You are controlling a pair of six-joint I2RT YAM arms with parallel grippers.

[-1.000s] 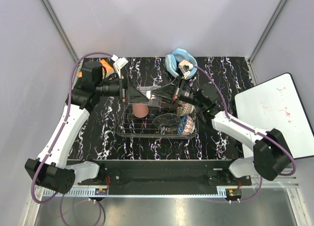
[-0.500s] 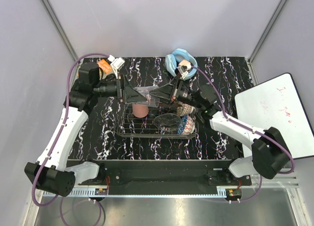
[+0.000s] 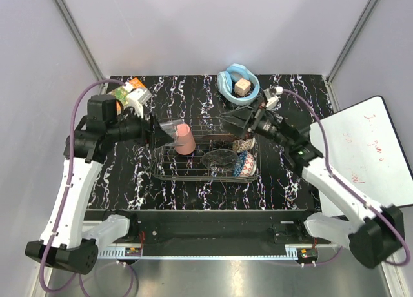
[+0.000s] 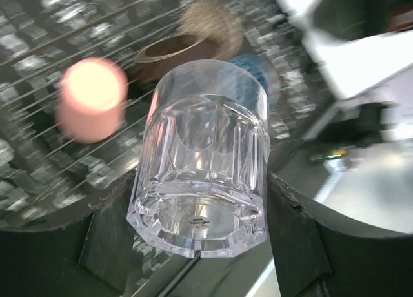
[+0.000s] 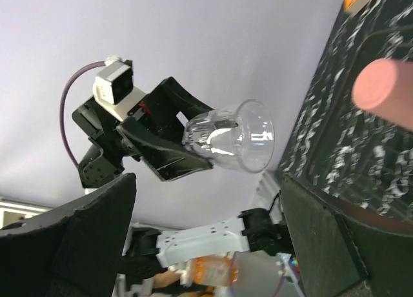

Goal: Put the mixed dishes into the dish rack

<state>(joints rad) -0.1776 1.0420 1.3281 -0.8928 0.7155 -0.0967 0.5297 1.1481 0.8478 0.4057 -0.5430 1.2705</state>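
Clear glass cup (image 4: pixel 200 155) in left gripper (image 4: pixel 201 210) (right gripper (image 3: pixel 233 124) empty)

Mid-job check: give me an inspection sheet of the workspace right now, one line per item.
Surface: black marbled table, no spills seen.
Job's things: dish rack mid-table; pink cup, glass bowl and blue patterned bowl inside it; clear glass cup in the air at the rack's left end.
Clutter: light-blue padded ring with a tan cube behind the rack; orange-green book at the far left.
Grippers: left gripper shut on the clear glass cup; right gripper open, empty, above the rack's right end.
Cables: purple cables loop off both arms, clear of the rack.
Surroundings: whiteboard on the right; plain grey walls.
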